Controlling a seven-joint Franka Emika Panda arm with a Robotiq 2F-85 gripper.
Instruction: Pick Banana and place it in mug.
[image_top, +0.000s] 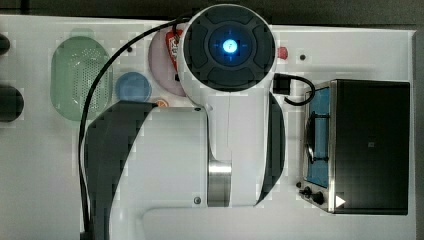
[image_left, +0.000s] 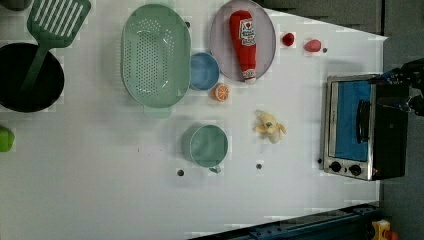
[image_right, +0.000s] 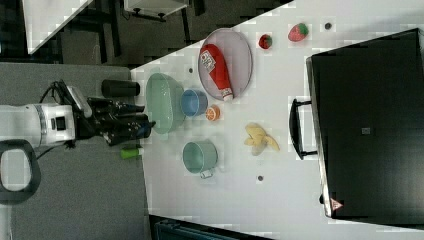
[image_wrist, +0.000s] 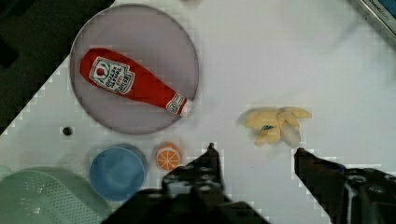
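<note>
Left view, table (image_left: 100, 200): white surface across most of the frame, carrying every item below.
Toaster oven (image_left: 360, 127): black and steel box at the right edge of the left view, knobs at its lower corner.
Colander (image_left: 156, 55): large oval green perforated basin, upper centre-left of the left view, touching the blue bowl.
Plate (image_left: 225, 30): pale oval at top centre of the left view, holding a red ketchup bottle (image_left: 243, 42) lying lengthwise.
Pan (image_left: 30, 77): black, at the left edge of the left view, with a green slotted spatula (image_left: 52, 22) resting over it.
Mug (image_left: 208, 145): round teal-green cup, centre of the left view, handle stub at its lower rim, nothing inside.
Blue bowl (image_left: 204, 71): between colander and plate.
Banana (image_left: 269, 126): peeled, pale yellow, lying on the table right of the mug in the left view, apart from it.
Orange slice (image_left: 220, 92): just below the blue bowl.
Gripper (image_wrist: 254, 151): wrist view shows two black fingers spread apart, nothing between them, banana beyond them.
</note>
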